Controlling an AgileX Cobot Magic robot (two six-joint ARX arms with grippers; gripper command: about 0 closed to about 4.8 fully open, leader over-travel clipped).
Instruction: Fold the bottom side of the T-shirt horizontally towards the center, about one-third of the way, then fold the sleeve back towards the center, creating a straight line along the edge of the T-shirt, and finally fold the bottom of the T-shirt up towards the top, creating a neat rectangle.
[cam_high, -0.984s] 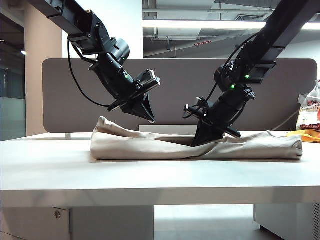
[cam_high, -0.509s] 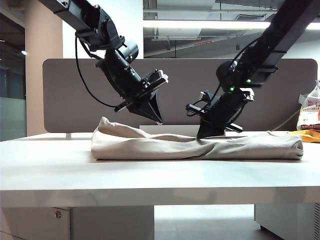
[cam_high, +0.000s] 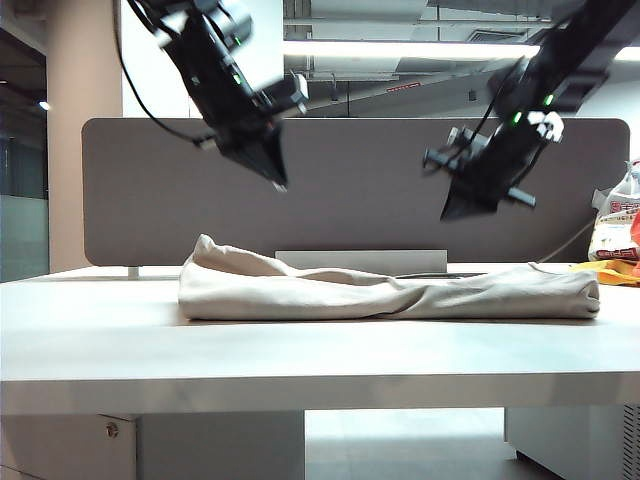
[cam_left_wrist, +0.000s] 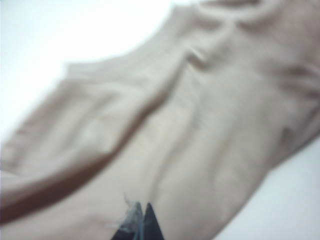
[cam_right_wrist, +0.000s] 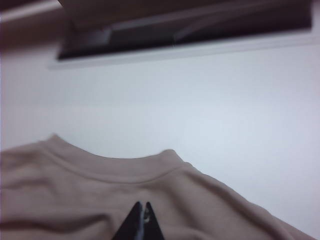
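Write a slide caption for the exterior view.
Both shut grippers, left and right, hang above the folded T-shirt on the table.

White table (cam_high: 300, 350) — grey partition (cam_high: 360, 190) behind; plastic bag (cam_high: 618, 225), yellow cloth (cam_high: 612, 270) at right.

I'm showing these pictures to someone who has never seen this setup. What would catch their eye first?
A long, bunched beige T-shirt lies across the middle of the pale table. Above it hang two black arms, both clear of the cloth: the left gripper over its left end and the right gripper over its right half, both shut and empty.
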